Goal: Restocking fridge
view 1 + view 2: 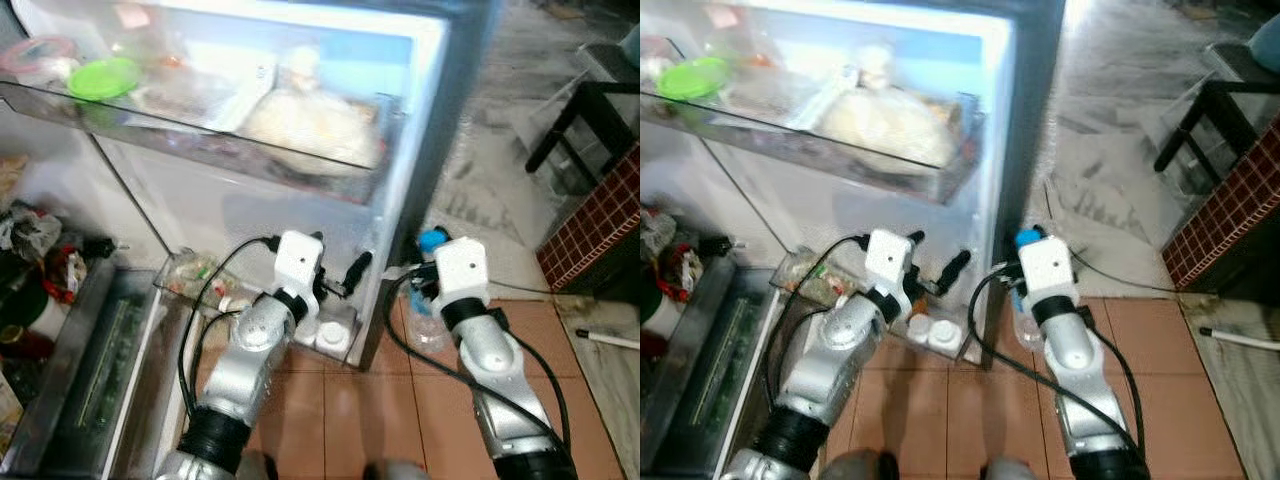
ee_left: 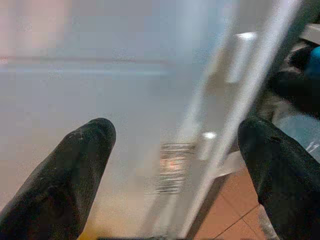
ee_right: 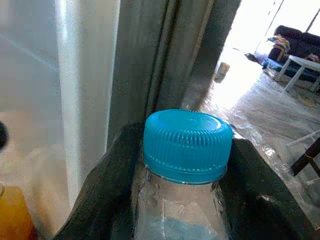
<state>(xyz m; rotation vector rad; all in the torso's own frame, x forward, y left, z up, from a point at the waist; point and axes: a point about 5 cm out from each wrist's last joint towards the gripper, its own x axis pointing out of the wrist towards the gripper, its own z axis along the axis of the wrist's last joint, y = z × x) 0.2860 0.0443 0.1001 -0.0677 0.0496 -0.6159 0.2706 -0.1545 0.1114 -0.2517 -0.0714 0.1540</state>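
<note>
1. Reaching fwd, right gripper (image 3: 182, 200) is clamped on a clear bottle (image 1: 428, 318) w/ blue cap (image 3: 187, 144), just outside the fridge door (image 1: 300, 130) edge, above the tile floor (image 1: 400, 410).
2. Left gripper (image 2: 175, 165), fingers (image 2: 60, 185) spread apart, empty, points at the door's lower shelf (image 1: 260, 300), elbow bent.

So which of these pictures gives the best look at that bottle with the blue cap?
The right wrist view. The bottle sits close up there, its ribbed blue cap and clear neck sharp between the right gripper jaws. Both eye views show it small and blurred by the fridge edge. The left wrist view catches a blue blur at its edge.
</note>
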